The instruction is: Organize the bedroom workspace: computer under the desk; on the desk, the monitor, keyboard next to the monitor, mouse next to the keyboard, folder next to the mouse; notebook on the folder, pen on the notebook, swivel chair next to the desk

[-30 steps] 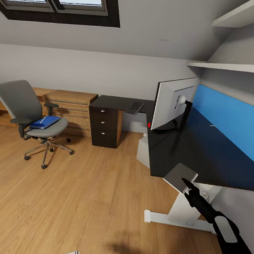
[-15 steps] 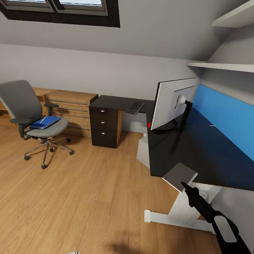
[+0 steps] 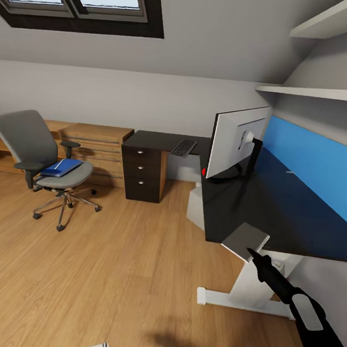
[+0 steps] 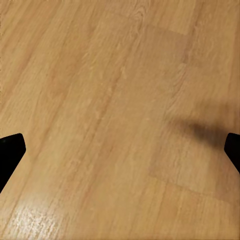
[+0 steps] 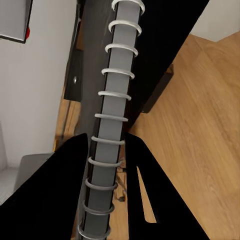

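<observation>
right claw (image 3: 251,251) is clamped on the notebook (image 3: 246,241) by its spiral edge, w/ the notebook half hanging off the front corner of the desk (image 3: 276,203). left claw (image 4: 120,150) is spread apart over bare wood floor (image 4: 100,100). folder (image 3: 61,167) sits on the chair (image 3: 40,162) well apart from the desk, monitor (image 3: 236,141) & keyboard (image 3: 183,147) on the desk

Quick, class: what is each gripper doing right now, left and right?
Left gripper: open, holding nothing, above the floor.
Right gripper: closed on the notebook at the desk edge.
</observation>
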`<state>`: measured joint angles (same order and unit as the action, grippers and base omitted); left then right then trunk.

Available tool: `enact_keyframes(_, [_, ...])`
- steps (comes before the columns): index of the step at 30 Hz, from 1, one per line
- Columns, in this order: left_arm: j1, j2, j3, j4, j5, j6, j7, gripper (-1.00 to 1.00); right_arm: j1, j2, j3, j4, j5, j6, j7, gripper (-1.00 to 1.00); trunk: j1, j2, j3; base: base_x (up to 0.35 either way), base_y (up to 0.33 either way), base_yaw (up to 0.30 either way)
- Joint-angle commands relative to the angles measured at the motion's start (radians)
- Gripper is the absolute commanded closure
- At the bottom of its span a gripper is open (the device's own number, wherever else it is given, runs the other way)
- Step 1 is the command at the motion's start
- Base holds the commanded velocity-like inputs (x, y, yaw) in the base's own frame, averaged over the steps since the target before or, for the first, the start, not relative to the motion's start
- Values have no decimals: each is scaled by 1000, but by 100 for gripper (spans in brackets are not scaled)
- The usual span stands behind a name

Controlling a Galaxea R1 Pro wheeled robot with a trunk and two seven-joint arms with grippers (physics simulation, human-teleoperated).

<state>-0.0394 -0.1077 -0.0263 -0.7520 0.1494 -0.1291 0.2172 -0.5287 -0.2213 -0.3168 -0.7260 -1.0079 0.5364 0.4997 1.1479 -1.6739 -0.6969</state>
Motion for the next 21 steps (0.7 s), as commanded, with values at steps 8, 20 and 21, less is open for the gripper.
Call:
enact_keyframes(8, [0, 0, -2, 1, 10, -4, 4, -100, -1, 14, 26, -66, 1, 8, 0, 100, -31, 56, 24, 0, 0, 0])
enact_keyframes(20, [0, 0, -1, 2, 10, -4, 4, -100, 40, 42, 31, -186, 58, 7, 0, 100, -77, 140, 62, 0, 0, 0])
enact_keyframes(21, [0, 0, -1, 2, 10, -4, 4, -100, 50, 55, 31, -213, 84, 7, 0, 100, -77, 140, 62, 0, 0, 0])
